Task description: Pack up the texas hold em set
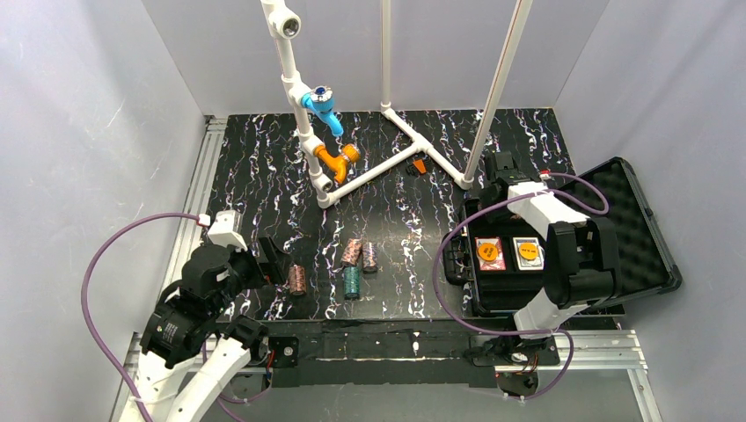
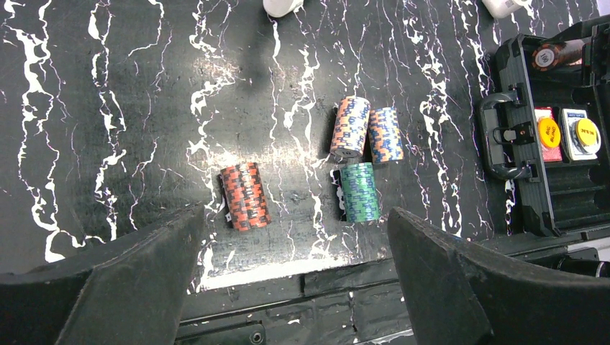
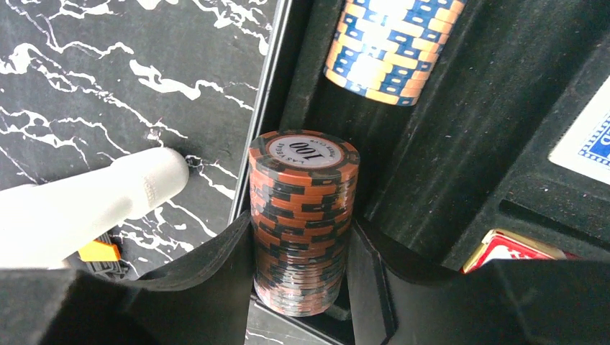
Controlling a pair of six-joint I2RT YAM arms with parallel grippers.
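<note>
The black case (image 1: 647, 230) lies open at the right, with two card decks (image 1: 508, 253) in its foam. My right gripper (image 3: 302, 233) is shut on a reddish-brown chip stack (image 3: 302, 194) lying on its side at the case's far slot, next to an orange-and-blue stack (image 3: 385, 43) lying in the foam. Several stacks lie on the table: a reddish-brown one (image 2: 244, 195), a teal one (image 2: 360, 192) and two orange-and-blue ones (image 2: 350, 127). My left gripper (image 2: 295, 219) hangs open above the table's near edge, just short of these stacks, holding nothing.
A white pipe frame (image 1: 369, 171) with blue (image 1: 322, 107) and orange (image 1: 338, 160) fittings stands at the back of the table. One pipe end (image 3: 108, 198) lies just left of the case rim by my right gripper. The case handle (image 2: 500, 136) faces the loose stacks.
</note>
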